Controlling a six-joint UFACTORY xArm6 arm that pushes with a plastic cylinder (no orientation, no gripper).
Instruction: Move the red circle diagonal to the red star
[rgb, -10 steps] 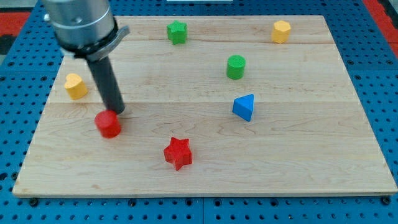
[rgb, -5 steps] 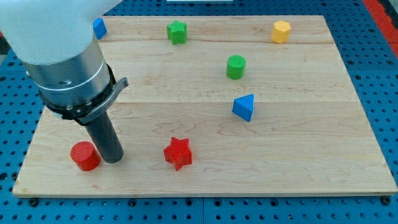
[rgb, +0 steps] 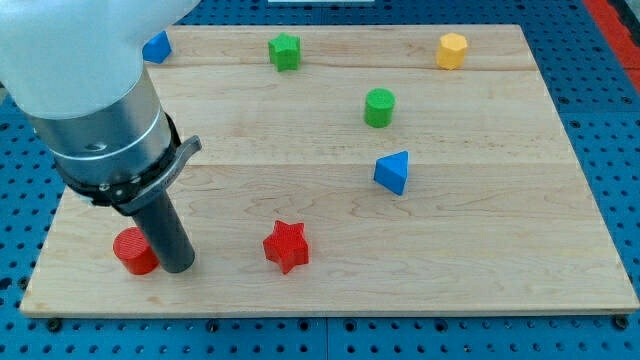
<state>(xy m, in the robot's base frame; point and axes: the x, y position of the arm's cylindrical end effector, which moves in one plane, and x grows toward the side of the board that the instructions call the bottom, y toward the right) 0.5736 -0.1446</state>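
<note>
Fingers we had none: our arm ended in a plain dark rod, so nothing could part or clamp, and my tip (rgb: 178, 267) rested on the wooden board (rgb: 480, 260) near the view's bottom-left corner. We judged it stood there because a rod can only shove from one side. The red circle (rgb: 134, 251) lay touching the tip, or very nearly so, on the tip's left in the view. The red star (rgb: 286, 246) sat well apart to the view's right, at about the same height as the circle, so the pair looked level rather than diagonal, and we judged the job unfinished. Elsewhere lay a green star (rgb: 285, 51), a green cylinder (rgb: 379, 107), a blue triangle (rgb: 393, 172), a yellow hexagon (rgb: 452, 50), and a blue block (rgb: 156, 46) half hidden behind the arm.
</note>
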